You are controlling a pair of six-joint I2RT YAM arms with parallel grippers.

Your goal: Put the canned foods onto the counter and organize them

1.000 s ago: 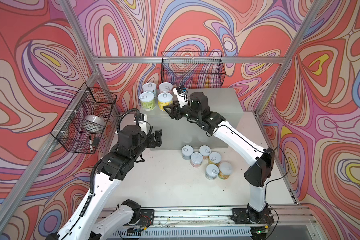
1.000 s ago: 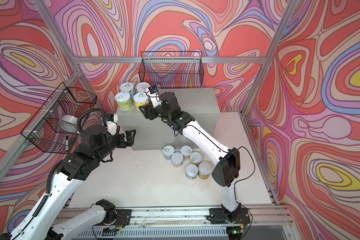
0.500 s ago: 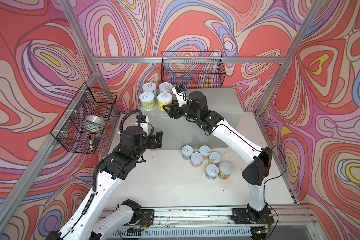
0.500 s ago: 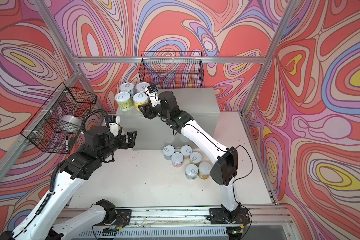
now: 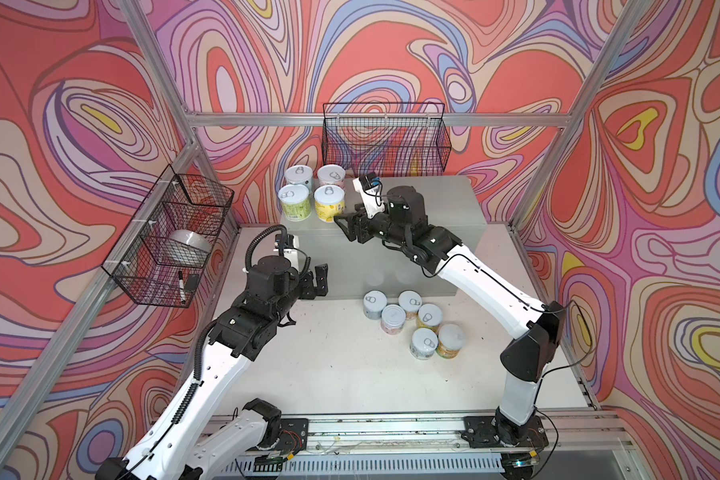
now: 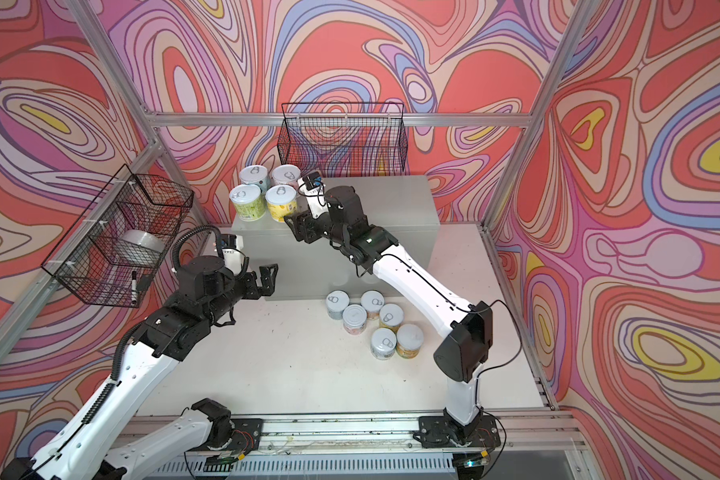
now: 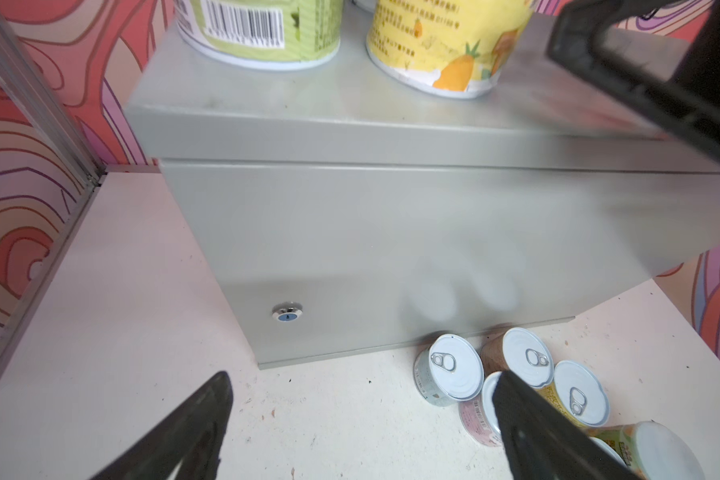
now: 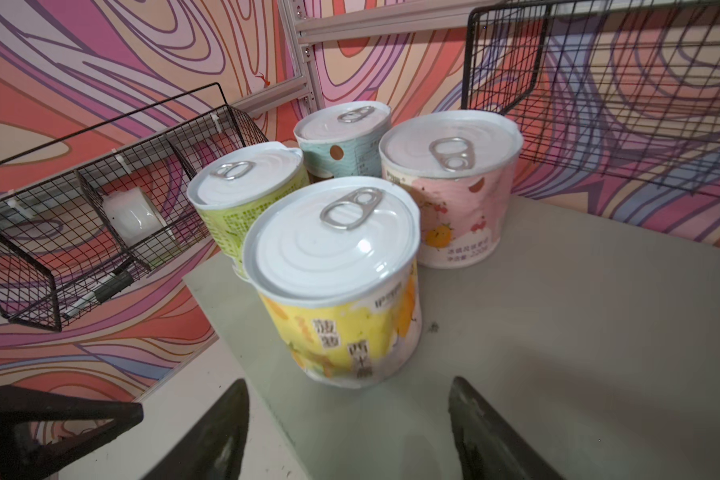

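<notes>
The right wrist view shows four pastel-labelled, pull-tab metal cans (image 8: 337, 257) grouped on a corner of the pale grey metal box table (image 8: 558, 332), just beyond the right hand (image 8: 348, 399), its fingers parted and empty. Only the left wrist view shows the small round lock (image 7: 287, 318). The left hand (image 7: 360, 384) gapes empty. Six more cans (image 5: 393, 319) cluster on the white lower table (image 5: 341, 365), some hidden behind a finger in the left wrist view.
</notes>
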